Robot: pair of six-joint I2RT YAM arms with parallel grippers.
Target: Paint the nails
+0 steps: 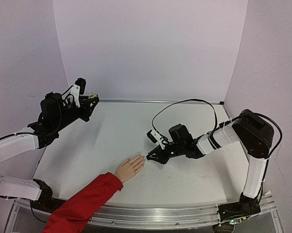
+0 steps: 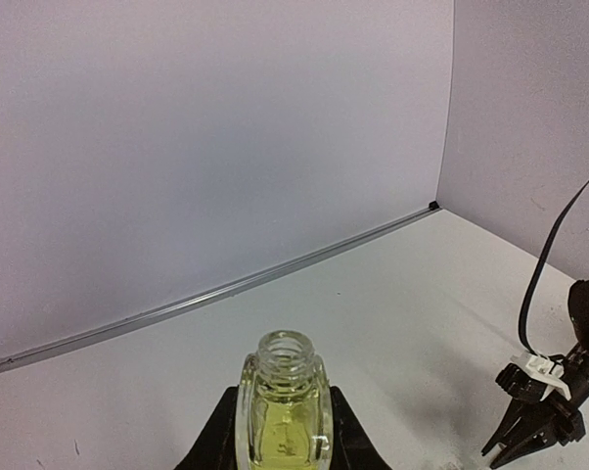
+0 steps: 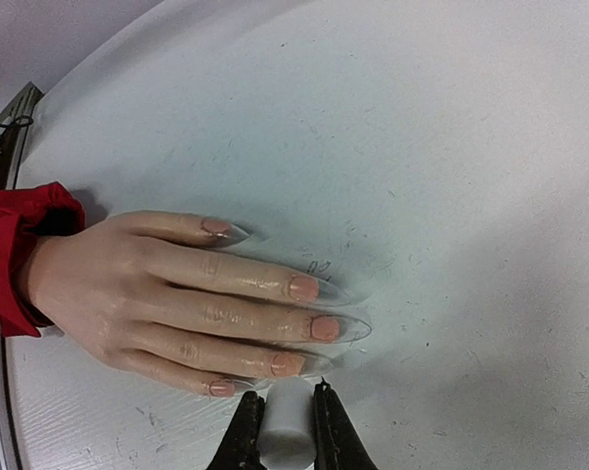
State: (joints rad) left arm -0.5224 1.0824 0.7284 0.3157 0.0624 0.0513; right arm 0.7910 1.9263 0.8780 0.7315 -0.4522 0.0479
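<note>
Clearly, the hand (image 3: 148,294) lay flat on the white table (image 3: 451,147), palm down and fingers together, with its red sleeve (image 1: 83,204) reaching toward the near left edge. The nails (image 3: 302,287) were long, pink at the base and clear at the pointed tips. The right gripper (image 3: 287,406) was closed on a white cap (image 3: 288,431), just beside the outermost fingertip. Well apart, at the back left, the left gripper (image 2: 285,436) clamped a small open bottle (image 2: 285,382) of yellow-green liquid, upright.
</note>
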